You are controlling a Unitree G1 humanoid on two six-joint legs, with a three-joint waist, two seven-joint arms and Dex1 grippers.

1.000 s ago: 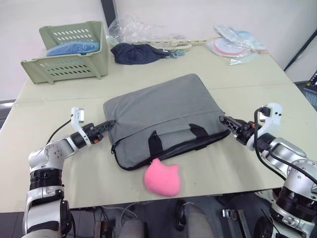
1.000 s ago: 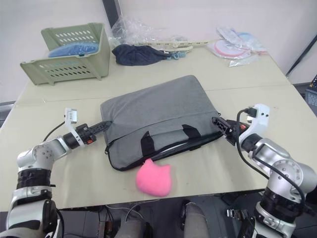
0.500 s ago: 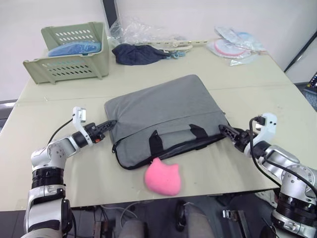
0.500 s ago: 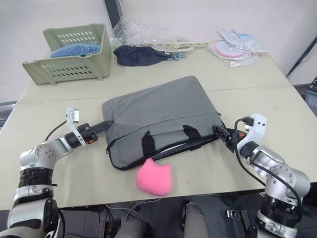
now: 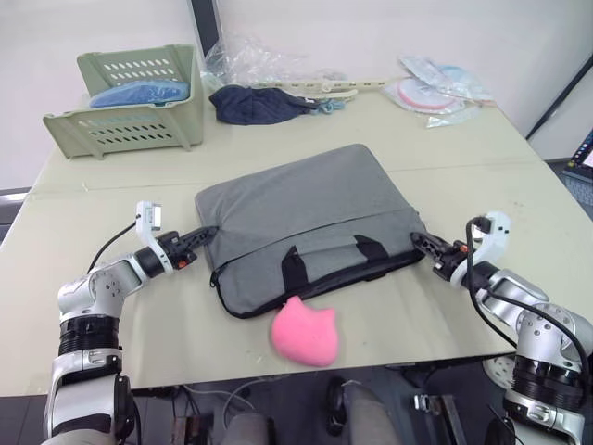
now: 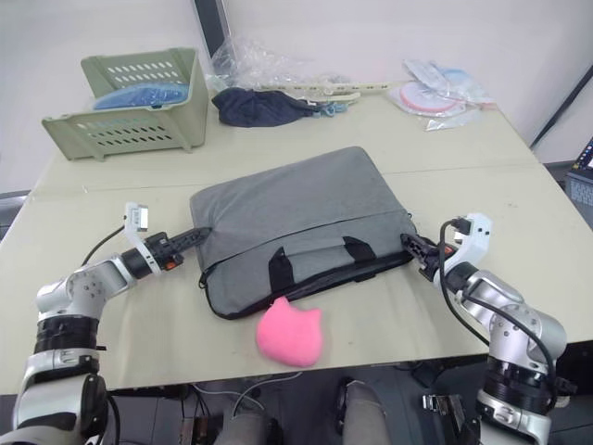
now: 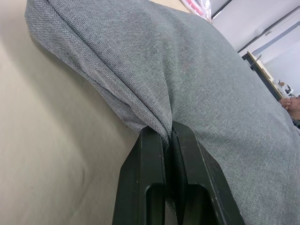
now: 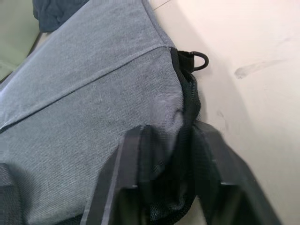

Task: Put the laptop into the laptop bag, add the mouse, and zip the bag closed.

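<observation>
While the laptop bag lies flat, left gripper's jaws clenched on one end, right gripper's closing on the other.

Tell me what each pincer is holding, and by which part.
Left pincer pinches the laptop bag by a fold of fabric at its left edge. Right pincer holds nothing yet; it is closing on its zip edge at the right corner.

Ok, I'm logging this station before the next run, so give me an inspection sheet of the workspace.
Surface: beige table.
Job's things: grey laptop bag lying flat, zip edge gaping; pink mouse beside it.
Clutter: green basket, dark cloth, plastic packets.
Grippers: left gripper pinching bag fabric; right gripper straddling the bag's zip corner.
Cables: black ones along both arms.
Surroundings: white wall.
</observation>
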